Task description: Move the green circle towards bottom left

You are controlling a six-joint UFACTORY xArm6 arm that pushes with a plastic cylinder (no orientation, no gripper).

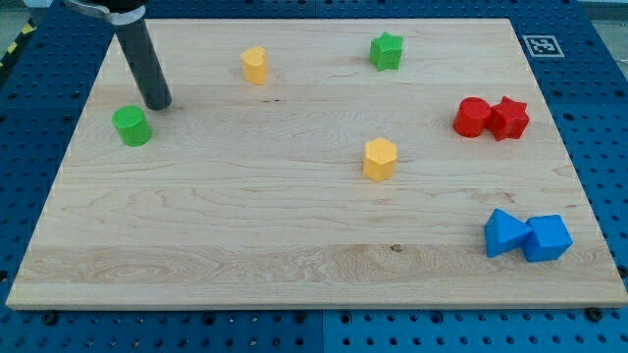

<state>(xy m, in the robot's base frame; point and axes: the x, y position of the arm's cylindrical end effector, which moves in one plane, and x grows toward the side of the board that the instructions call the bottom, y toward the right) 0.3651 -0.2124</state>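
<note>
Green circle (130, 126) looks light, rigid, slides easily on the counter (294, 255); my tip (157, 104) just upper-right of it, push there; no jaws on this rod.

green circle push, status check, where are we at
My tip just up-right of green circle, close beside it. Circle near board's left edge. Nothing blocking toward bottom left.
</note>
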